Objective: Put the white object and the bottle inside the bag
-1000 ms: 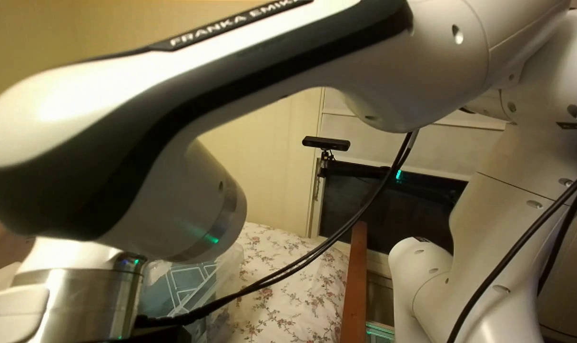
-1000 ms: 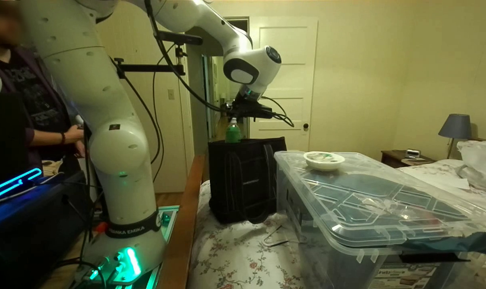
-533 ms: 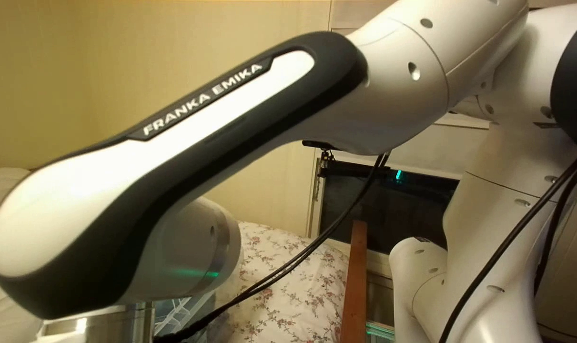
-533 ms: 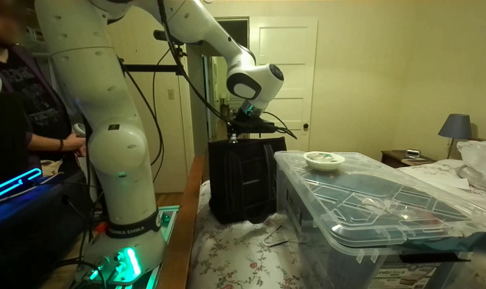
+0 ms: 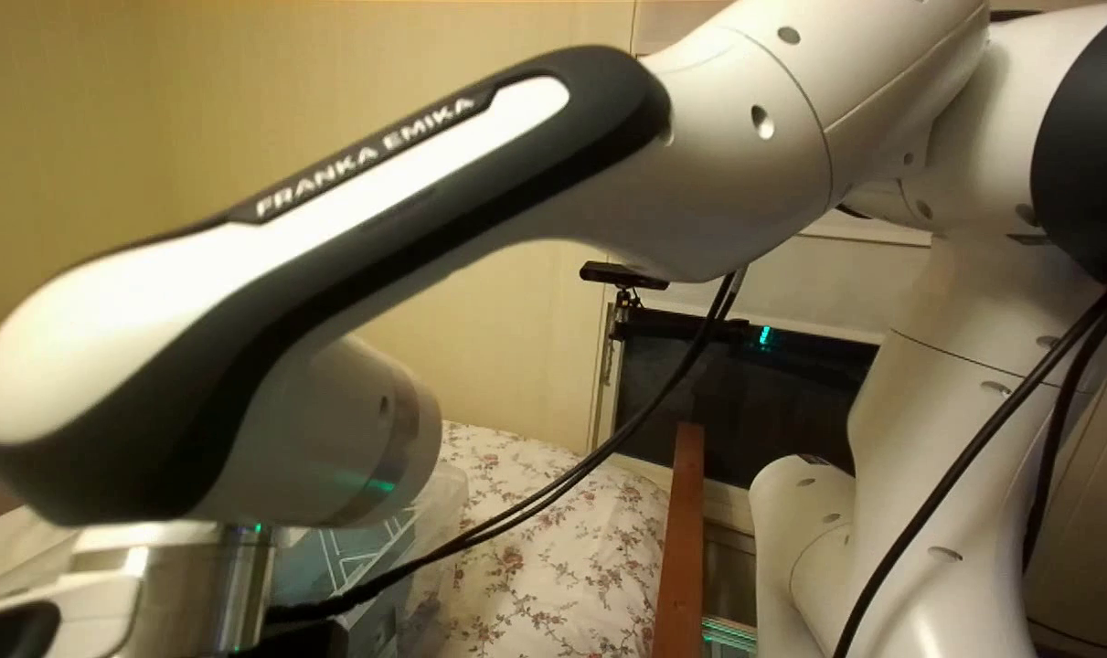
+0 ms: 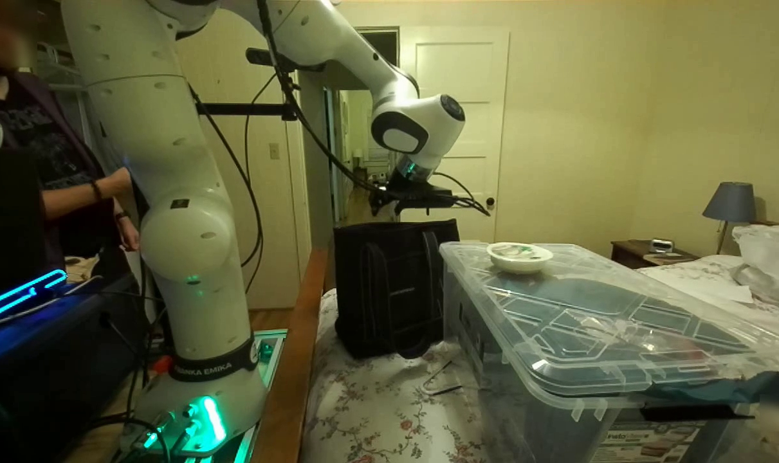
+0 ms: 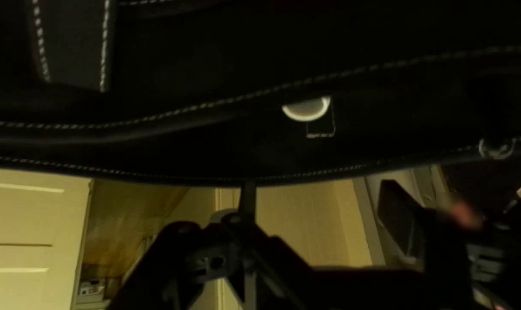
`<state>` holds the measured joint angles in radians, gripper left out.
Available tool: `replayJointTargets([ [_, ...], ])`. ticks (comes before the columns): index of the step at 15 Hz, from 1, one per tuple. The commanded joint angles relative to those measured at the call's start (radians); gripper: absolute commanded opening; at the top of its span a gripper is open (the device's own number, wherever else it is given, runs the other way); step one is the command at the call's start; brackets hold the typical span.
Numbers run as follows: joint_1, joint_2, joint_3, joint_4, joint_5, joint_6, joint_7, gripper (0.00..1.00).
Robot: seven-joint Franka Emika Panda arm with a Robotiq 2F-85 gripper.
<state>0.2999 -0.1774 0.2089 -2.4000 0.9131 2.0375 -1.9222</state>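
Gripper (image 6: 385, 211) empty, jaws apart, just above the black bag (image 6: 392, 289); the bottle is out of sight, likely inside. Best to lift straight up so neither fingertip catches the rim, then, if the white bowl (image 6: 521, 263) on the clear bin (image 6: 556, 334) is the one meant, straddle it squarely

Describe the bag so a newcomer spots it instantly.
In an exterior view, find the large clear bin. Beside it, toward the wooden rail, the bag stands upright on the floral bedding. It is black and opaque with strap handles, where the bin is see-through plastic.
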Motion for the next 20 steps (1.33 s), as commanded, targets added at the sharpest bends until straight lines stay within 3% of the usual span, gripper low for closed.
replayJointTargets([
  [1, -0.04, -0.113, -0.019, 0.069, 0.019, -0.045, 0.176, 1.0],
  [6, -0.126, -0.234, -0.053, 0.108, -0.161, 0.016, 0.408, 1.0],
  [16, -0.215, -0.437, -0.135, 0.019, -0.734, -0.029, 0.773, 1.0],
  [17, -0.155, -0.378, -0.171, 0.06, -0.674, -0.007, 0.721, 1.0],
  [20, -0.164, -0.41, -0.176, 0.036, -0.729, -0.013, 0.767, 1.0],
])
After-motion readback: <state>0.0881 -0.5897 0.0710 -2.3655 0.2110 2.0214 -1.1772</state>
